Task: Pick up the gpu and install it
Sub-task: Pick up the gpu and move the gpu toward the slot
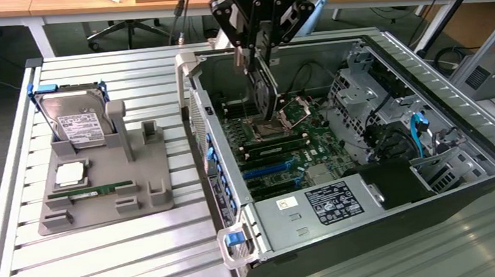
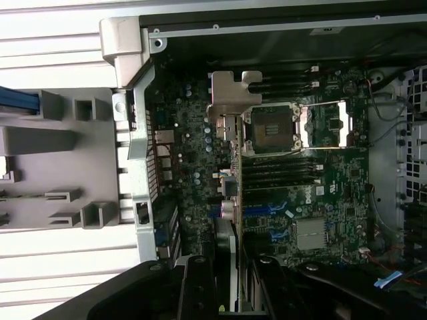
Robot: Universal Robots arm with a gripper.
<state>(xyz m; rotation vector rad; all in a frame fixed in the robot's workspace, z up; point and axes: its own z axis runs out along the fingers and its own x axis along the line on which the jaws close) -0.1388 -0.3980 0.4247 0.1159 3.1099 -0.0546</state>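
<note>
Hanging on edge from the tool (image 1: 257,49), whose fingers are clenched on its upper part, the gpu (image 1: 263,88) is over the motherboard (image 1: 311,146) near the CPU socket, inside the open computer case (image 1: 438,66). At the exterior view's left, a grey holder (image 1: 151,184) on the slatted desk (image 1: 108,266) carries a hard drive (image 1: 76,121) and RAM stick (image 1: 89,190).

The gpu (image 1: 264,91) hangs over the motherboard (image 1: 305,151) inside the case (image 1: 198,116)
</note>
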